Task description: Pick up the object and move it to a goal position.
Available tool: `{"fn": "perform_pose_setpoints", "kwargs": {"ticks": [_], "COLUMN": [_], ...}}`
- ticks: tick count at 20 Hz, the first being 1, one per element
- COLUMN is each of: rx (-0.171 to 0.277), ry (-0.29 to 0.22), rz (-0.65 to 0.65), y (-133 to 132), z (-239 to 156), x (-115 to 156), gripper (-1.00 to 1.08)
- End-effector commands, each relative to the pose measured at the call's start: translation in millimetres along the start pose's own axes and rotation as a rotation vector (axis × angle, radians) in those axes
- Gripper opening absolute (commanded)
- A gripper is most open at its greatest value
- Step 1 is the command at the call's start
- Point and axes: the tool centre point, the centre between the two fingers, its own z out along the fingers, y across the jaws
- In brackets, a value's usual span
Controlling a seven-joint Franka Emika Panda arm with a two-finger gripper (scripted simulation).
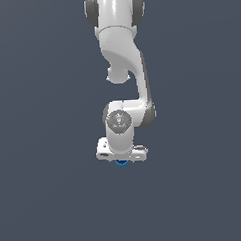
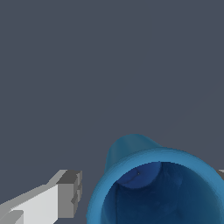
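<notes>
nearest to the wrist camera is the hollow mouth of the blue cup (image 2: 157,188), so close that its rim fills the lower part of that view and the inside looks dark. one finger (image 2: 65,197) of the end effector (image 1: 121,158) stands just beside the rim with a thin gap of grey between them, and at the opposite edge of the picture only a tiny grey corner shows, probably the other finger. the jaws stand on both sides of the cup, but i cannot tell if they are pressing it or are a little apart from it, because the contact places are cut off by the frame. i judge that the cup is kept between the fingers with its mouth up toward the wrist because this is the natural pose for a grasp from above, ready for lifting and carrying to the goal. in the exterior view the white arm hangs down from above and hides almost everything; only a small blue piece of the cup shows under the hand. this view shows the posture of the whole arm, which the wrist view cannot, but not the fingers or the open top of the cup. no goal mark is visible in either view, and whether the cup rests on the grey ground (image 1: 47,206) i cannot tell.
</notes>
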Motion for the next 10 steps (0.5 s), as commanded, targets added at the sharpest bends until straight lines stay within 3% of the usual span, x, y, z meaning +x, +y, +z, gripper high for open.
{"fn": "perform_pose_setpoints", "kwargs": {"ticks": [1,2,3,10], "rx": [0.0,0.0,0.0,0.0], "ry": [0.002,0.002,0.002,0.002], "rz": [0.0,0.0,0.0,0.0], "y": [-0.2,-0.2,-0.2,-0.2], "z": [0.7,0.4,0.4,0.4], "x": [1.5,1.6,1.6,1.6], "gripper": [1.0,1.0,-1.0,-1.0]}}
